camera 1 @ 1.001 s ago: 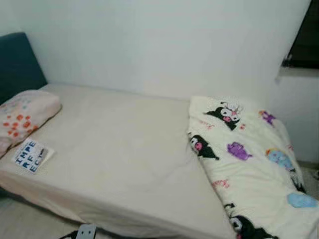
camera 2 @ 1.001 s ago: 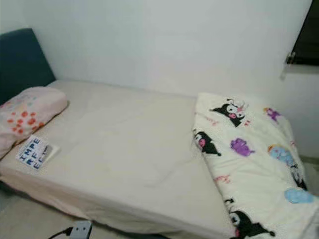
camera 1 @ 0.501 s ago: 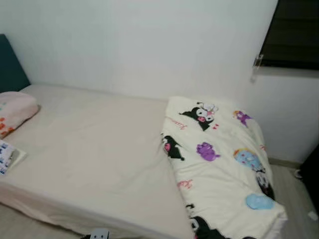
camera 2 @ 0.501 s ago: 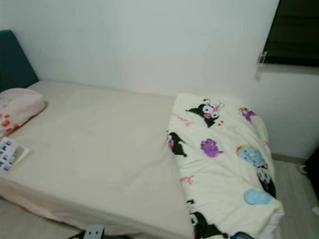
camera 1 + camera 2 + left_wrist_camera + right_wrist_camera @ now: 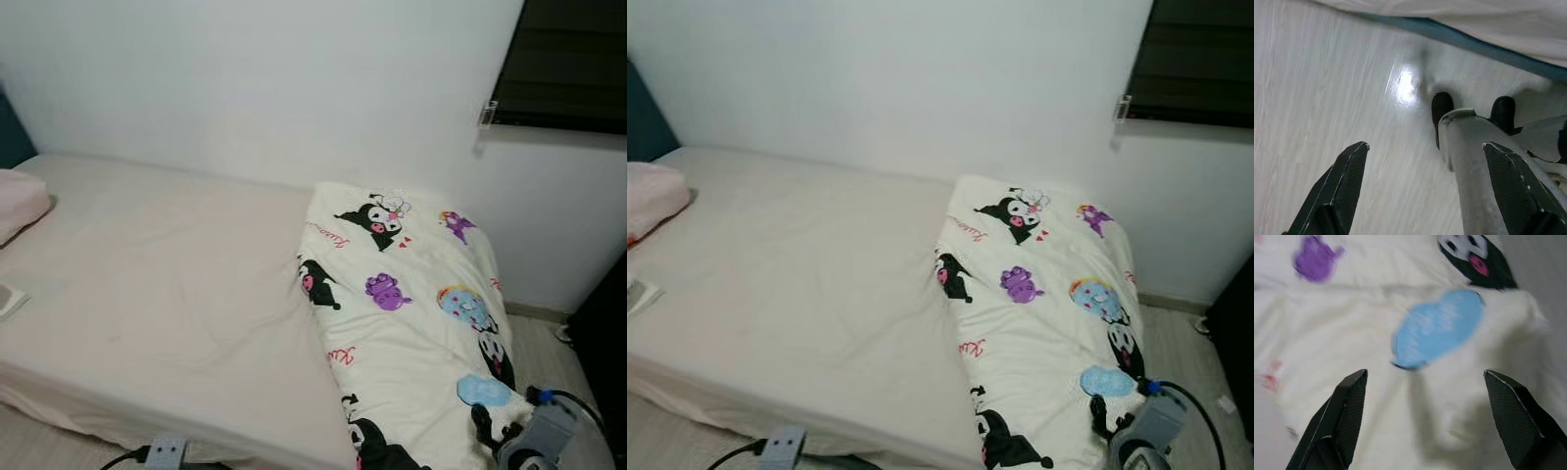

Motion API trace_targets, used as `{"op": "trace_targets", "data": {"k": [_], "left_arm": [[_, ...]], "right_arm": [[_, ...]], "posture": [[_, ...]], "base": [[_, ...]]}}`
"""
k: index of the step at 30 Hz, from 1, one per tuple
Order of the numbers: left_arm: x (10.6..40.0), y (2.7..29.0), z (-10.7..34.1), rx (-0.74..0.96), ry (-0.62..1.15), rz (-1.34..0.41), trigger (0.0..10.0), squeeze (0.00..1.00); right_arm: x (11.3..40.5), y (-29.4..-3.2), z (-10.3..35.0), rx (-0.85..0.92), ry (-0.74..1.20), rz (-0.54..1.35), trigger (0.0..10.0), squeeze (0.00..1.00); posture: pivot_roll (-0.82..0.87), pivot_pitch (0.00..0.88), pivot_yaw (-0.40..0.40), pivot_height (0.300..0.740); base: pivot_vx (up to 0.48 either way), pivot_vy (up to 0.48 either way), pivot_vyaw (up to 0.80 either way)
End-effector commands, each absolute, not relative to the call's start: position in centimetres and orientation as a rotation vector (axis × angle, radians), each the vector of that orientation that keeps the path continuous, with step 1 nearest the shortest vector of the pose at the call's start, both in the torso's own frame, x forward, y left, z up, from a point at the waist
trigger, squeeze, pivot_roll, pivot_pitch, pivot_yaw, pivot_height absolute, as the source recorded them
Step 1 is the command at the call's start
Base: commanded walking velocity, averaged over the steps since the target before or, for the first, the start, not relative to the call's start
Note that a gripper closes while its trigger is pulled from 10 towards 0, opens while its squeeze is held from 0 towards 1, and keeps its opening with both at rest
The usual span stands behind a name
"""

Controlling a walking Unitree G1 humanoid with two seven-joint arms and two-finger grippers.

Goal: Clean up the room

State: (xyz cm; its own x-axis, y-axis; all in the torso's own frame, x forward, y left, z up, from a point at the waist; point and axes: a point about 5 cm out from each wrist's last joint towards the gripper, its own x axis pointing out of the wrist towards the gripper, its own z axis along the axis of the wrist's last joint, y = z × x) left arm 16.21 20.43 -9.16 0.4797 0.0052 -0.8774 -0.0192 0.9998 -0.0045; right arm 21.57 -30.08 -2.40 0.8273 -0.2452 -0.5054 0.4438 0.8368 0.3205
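Lying on one bed (image 5: pixel 167 284): one cartoon-print blanket (image 5: pixel 411 323), one pink pillow (image 5: pixel 18 201). Hovering over blanket, right gripper (image 5: pixel 1425 426), fingers spread apart; left gripper (image 5: pixel 1425 191) likewise apart, facing floor (image 5: pixel 1312 88).

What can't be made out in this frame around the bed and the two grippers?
- Pillow: cut off by the left edge of the eye views.
- Flat item by it: mostly out of frame, unreadable.
- Right gripper: open over the cartoon blanket; the print is blurred.
- Left gripper: open above the floor; the bed's underside is hidden.
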Motion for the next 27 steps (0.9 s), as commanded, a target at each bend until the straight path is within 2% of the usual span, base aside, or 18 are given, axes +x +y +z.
{"op": "trace_targets", "data": {"k": [1, 6, 11, 20, 27], "left_arm": [[15.6, 21.1, -9.3, 0.004, 1.084, 0.012, 10.0, 0.0], [15.2, 21.5, -9.4, 0.009, 1.089, 0.017, 10.0, 0.0], [13.4, 23.5, -9.5, 0.028, 1.118, 0.056, 10.0, 0.0], [12.4, 24.9, -9.4, 0.033, 1.127, 0.07, 10.0, 0.0], [13.1, 24.9, -9.2, 0.038, 1.1, 0.042, 10.0, 0.0]], "right_arm": [[21.4, -29.4, -2.9, 0.513, 0.481, -0.369, 10.0, 0.0], [21.2, -29.1, -3.3, 0.505, 0.516, -0.384, 10.0, 0.0], [20.2, -29.6, -4.1, 0.429, 0.613, -0.518, 10.0, 0.0], [20.1, -31.7, -3.0, 0.396, 0.557, -0.608, 10.0, 0.0], [20.4, -31.9, -2.8, 0.432, 0.54, -0.599, 10.0, 0.0]], "posture": [[-0.02, 0.025, 0.008, 0.727], [0.0, 0.036, 0.012, 0.727], [0.05, 0.086, 0.038, 0.727], [0.07, 0.124, 0.058, 0.727], [0.09, 0.153, 0.078, 0.727]], "base": [[0.0, 0.0, 0.0], [0.0, 0.0, 0.0], [0.0, 0.0, 0.0], [0.0, 0.0, 0.0], [0.0, 0.0, 0.0]]}}
